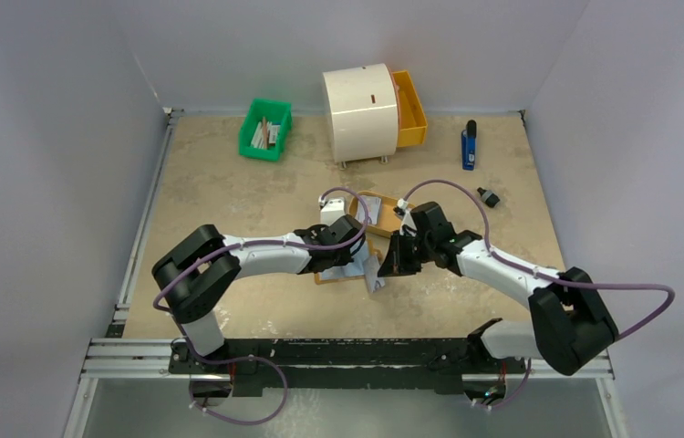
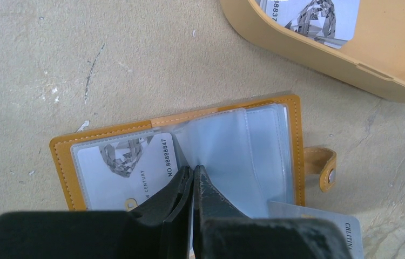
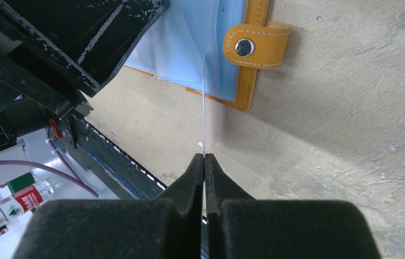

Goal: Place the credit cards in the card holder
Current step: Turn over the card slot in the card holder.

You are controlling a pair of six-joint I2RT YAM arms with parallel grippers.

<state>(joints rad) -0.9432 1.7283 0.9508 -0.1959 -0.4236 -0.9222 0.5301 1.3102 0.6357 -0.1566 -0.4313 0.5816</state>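
Top external view takes in one tabletop (image 1: 229, 182), one white drum (image 1: 359, 111) with one orange drawer (image 1: 409, 108) at its side, one green bin (image 1: 265, 128), and two arms meeting mid-tabletop over the card holder (image 2: 254, 156), which they mostly hide from above. Left wrist view shows it lying open and flat, long axis across the frame, snap tab (image 2: 322, 167) pointing right, near one tan tray (image 2: 319, 59). Three cards can be counted there: a sleeved card (image 2: 119, 167) in the holder's left pocket, a tray card (image 2: 319, 16) cut off by the frame, and a grey card (image 2: 319, 229) cropped at the bottom edge. The left hand (image 2: 194, 170) has its fingers pressed together on a clear sleeve; whether they pinch it is unclear. The right hand (image 3: 204, 159) is clamped on a held card (image 3: 203, 108), seen edge-on, its far edge at the sleeves.
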